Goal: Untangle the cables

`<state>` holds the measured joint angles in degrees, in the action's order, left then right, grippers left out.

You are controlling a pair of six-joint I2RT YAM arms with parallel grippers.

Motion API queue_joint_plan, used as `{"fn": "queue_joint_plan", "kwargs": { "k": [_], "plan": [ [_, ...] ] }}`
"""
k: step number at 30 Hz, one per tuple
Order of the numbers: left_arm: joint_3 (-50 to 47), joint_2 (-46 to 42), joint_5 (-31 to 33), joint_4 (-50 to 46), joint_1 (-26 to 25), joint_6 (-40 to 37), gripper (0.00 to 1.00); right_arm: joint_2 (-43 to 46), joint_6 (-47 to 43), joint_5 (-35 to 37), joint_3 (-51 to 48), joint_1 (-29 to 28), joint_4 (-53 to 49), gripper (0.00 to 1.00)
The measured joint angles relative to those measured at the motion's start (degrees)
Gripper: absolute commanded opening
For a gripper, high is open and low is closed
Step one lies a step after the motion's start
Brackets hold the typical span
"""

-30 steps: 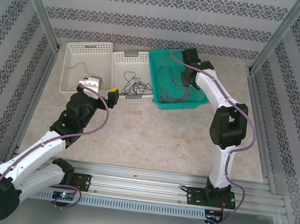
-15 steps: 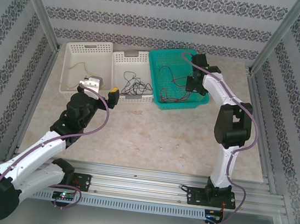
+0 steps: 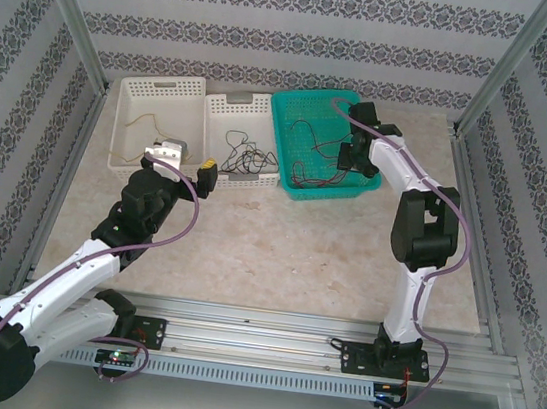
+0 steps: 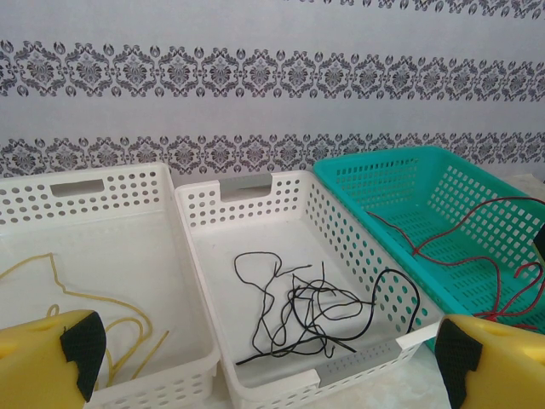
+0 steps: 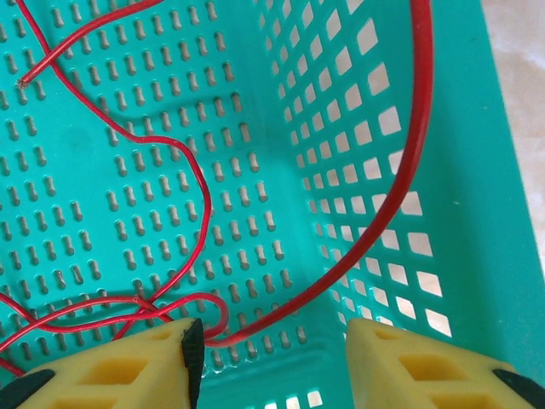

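- Top external: a beige marbled surface (image 3: pixel 277 250) sits inside a stall of patterned wallpaper and metal posts. Three baskets stand side by side at its far end: a left white basket (image 3: pixel 132 95), a middle white basket (image 3: pixel 228 108) and a teal basket (image 3: pixel 291 106). The left tool (image 3: pixel 178 165) hangs at the white baskets' near edge, and the right tool (image 3: pixel 348 159) is down inside the teal one.
- Left wrist: the left tool (image 4: pixel 264 354) stands wide, gripping nothing. A yellow cable (image 4: pixel 89 296) loops loosely across the left white basket (image 4: pixel 102 192). Black cables (image 4: pixel 311 302) lie knotted in the middle white basket (image 4: pixel 255 200). The tangle is bunched in the basket's near half, with one strand arching up by its right wall. A red cable (image 4: pixel 460 227) wanders along the teal basket (image 4: pixel 383 175).
- Right wrist: the right tool (image 5: pixel 272 358) is partly open, fingers apart. The red cable (image 5: pixel 421 68) curves down along the teal basket (image 5: pixel 477 170) wall into the gap. It ends by one finger's black pad; I cannot tell whether it touches. Thinner red loops lie on the basket floor.
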<state>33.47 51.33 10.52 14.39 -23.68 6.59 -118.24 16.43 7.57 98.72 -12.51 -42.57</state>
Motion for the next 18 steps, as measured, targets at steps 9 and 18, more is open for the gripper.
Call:
{"fn": "queue_joint_plan", "kwargs": {
  "k": [9, 18],
  "plan": [
    [0.0, 0.0, 0.0, 0.0, 0.0, -0.02, 1.0, -0.02, 0.15, -2.91, 0.0, 0.0, 0.39, 0.48],
    [0.0, 0.0, 0.0, 0.0, 0.0, -0.04, 1.0, 0.0, 0.13, -4.55, 0.0, -0.11, 2.14, 0.48]
  ]
}}
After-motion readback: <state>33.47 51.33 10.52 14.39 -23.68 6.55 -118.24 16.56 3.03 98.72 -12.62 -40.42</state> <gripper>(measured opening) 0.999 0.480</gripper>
